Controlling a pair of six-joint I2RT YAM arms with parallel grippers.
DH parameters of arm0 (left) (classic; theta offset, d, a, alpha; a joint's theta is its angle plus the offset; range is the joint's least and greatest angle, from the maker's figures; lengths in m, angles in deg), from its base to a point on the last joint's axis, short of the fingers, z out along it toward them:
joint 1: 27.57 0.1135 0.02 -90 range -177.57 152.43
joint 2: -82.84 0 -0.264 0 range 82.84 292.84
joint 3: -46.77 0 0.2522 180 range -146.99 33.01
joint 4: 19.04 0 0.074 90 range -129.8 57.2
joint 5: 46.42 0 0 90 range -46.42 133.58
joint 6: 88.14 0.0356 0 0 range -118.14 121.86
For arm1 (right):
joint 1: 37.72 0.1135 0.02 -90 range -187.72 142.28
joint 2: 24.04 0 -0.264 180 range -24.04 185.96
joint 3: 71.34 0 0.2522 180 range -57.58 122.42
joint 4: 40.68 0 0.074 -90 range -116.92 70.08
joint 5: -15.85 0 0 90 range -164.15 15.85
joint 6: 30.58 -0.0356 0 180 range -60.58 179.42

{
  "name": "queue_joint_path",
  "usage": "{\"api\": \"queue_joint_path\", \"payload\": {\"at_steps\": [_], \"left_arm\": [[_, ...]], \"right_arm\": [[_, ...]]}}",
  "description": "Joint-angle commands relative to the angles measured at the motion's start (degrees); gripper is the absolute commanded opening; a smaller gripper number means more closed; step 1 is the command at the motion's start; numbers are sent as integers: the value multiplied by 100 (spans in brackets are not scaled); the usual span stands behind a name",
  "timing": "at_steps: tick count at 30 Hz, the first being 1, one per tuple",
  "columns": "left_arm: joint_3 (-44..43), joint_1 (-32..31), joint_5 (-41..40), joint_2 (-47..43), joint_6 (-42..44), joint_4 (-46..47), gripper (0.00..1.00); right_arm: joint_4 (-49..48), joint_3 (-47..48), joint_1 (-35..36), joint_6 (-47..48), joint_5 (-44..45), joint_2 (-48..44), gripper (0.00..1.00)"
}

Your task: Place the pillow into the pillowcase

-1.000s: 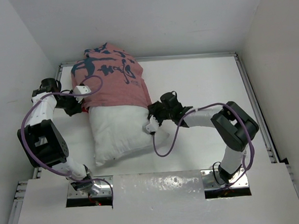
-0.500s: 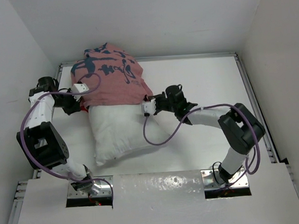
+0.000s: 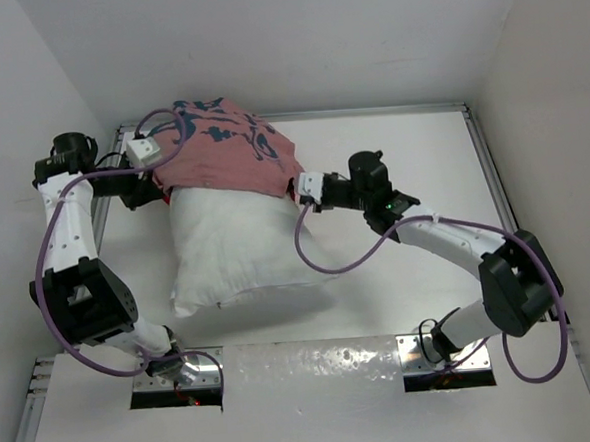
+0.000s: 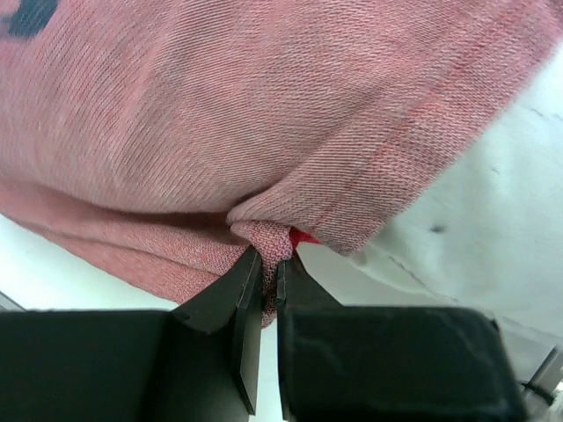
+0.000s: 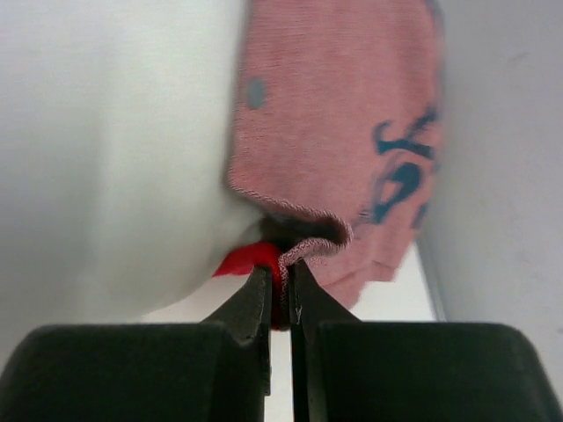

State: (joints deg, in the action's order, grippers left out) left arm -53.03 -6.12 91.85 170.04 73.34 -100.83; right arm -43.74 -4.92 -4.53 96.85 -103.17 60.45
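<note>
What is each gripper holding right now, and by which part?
Both pinch the pink printed fabric pillowcase at its open hem: left gripper on the left side, right gripper on the right side.

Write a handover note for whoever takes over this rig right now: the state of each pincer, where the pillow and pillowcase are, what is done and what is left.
Left pincer: shut on the hem of the pillowcase, on the left side of the pillow.
Right pincer: shut on the hem on the pillow's right side.
Where things are: both are held at least partly up off the table, and the pillowcase covers only the far end of the pillow.
Done: the opening is over the pillow's far end.
Left: most of the pillow is outside. Probably draw the hem toward the near edge until the pillow is fully covered.
</note>
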Motion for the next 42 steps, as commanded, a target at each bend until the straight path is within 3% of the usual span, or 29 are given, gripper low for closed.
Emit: {"api": "queue_joint_path", "payload": {"at_steps": [1, 4, 6, 11, 12, 17, 22, 29, 33, 35, 37, 38, 39, 42], "left_arm": [[297, 78, 131, -308, -501, 726, 0], [746, 113, -239, -335, -688, 1168, 0], [957, 157, -519, -335, -977, 1616, 0], [1168, 201, -916, -247, -1278, 2373, 0], [1125, 201, -846, -221, -1216, 2330, 0], [1010, 201, -854, -177, -758, 1925, 0], [1054, 201, -872, -177, -688, 1846, 0], [1037, 201, -1039, -203, -688, 1829, 0], [1037, 201, -1013, -221, -618, 1732, 0], [1045, 201, -1030, -203, -618, 1723, 0], [1045, 201, -1039, -194, -627, 1723, 0], [1045, 201, -1039, -186, -636, 1714, 0], [1045, 201, -1022, -194, -644, 1697, 0], [975, 201, -995, -194, -636, 1600, 0]], "right_arm": [[-665, -729, 424, 395, -256, -275, 0], [438, -102, 636, 757, 44, 111, 0], [592, 33, 627, 625, 403, 392, 1], [-233, -546, 601, 1538, 1152, 700, 39], [-443, -738, 592, 1548, 1179, 718, 57], [-1103, -977, 601, 1776, 1170, 841, 84], [-1307, -943, 636, 1768, 801, 928, 89], [-1315, -1047, 777, 2382, 643, 1342, 88], [-807, -995, 803, 2743, 213, 1334, 87], [-735, -977, 847, 2709, 46, 1299, 80], [-962, -1004, 917, 2297, 115, 1289, 67], [-1233, -1030, 926, 2156, 168, 1272, 36], [-1401, -1056, 926, 1876, 238, 1228, 23], [-2184, -1162, 935, 1200, 527, 1158, 0]]}}
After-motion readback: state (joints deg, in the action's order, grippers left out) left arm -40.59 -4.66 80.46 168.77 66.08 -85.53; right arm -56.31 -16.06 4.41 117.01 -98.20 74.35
